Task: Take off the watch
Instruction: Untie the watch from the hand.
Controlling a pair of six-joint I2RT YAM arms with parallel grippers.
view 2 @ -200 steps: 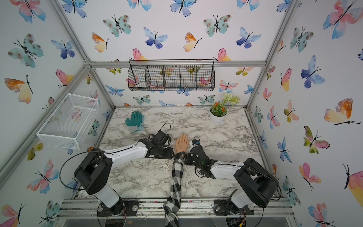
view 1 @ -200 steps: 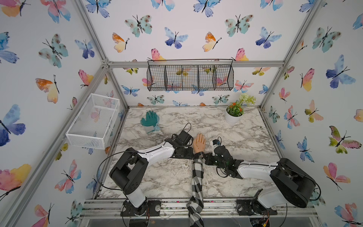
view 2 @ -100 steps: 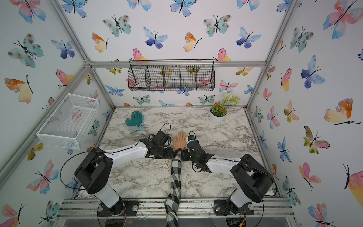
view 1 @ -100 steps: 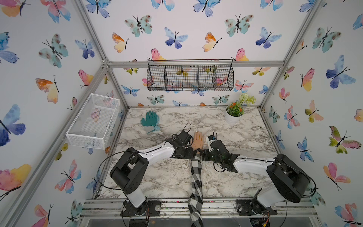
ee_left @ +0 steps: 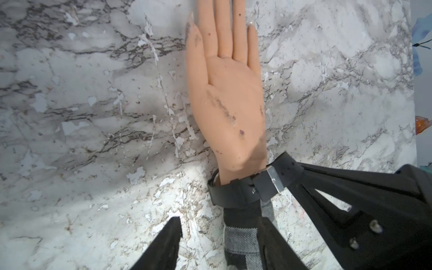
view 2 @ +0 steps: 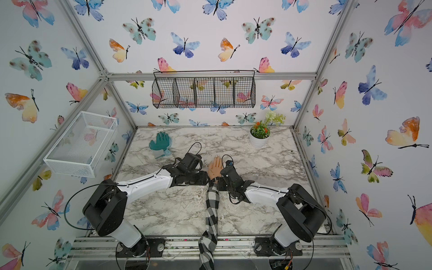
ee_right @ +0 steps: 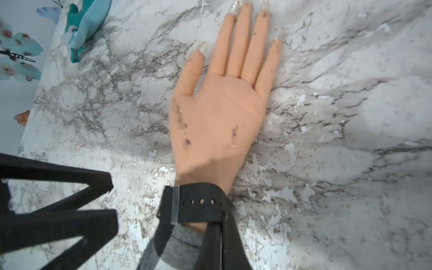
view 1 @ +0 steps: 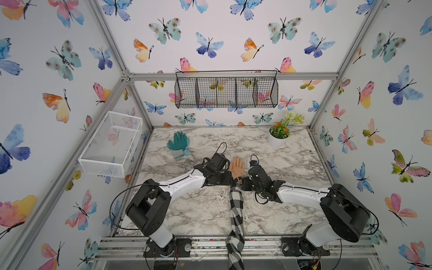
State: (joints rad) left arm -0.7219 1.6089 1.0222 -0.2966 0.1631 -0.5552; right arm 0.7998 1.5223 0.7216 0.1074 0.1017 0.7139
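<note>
From my console, the marble tabletop (view 1: 292, 163) fills the floor of the butterfly-papered cell. A black wire basket (view 1: 226, 92) hangs on the back wall and a white mesh basket (view 1: 112, 142) on the left wall. A mannequin arm in a black-and-white plaid sleeve (view 1: 236, 210) runs up the middle from the near edge, and both robot arms reach in to its wrist from either side. Toward the back I see a potted plant (view 1: 278, 138) and a teal glove (view 1: 178, 141), well apart. The mannequin hand (view 1: 237, 166) lies flat, palm up, fingers pointing away from the base. My left gripper (ee_left: 221, 216) has its jaws apart, one on each side of the sleeve just below the strap — marble shows between one finger and the cloth. My right gripper (ee_right: 221, 216) is pinched together on the loose tail of the strap. The watch (ee_right: 198, 202) is on the mannequin's wrist, its black band wrapped round between hand and cuff; the dial is hidden from me. A small silvery buckle (ee_left: 274, 180) sits on the band — the holed tail runs from it to the right jaws.
</note>
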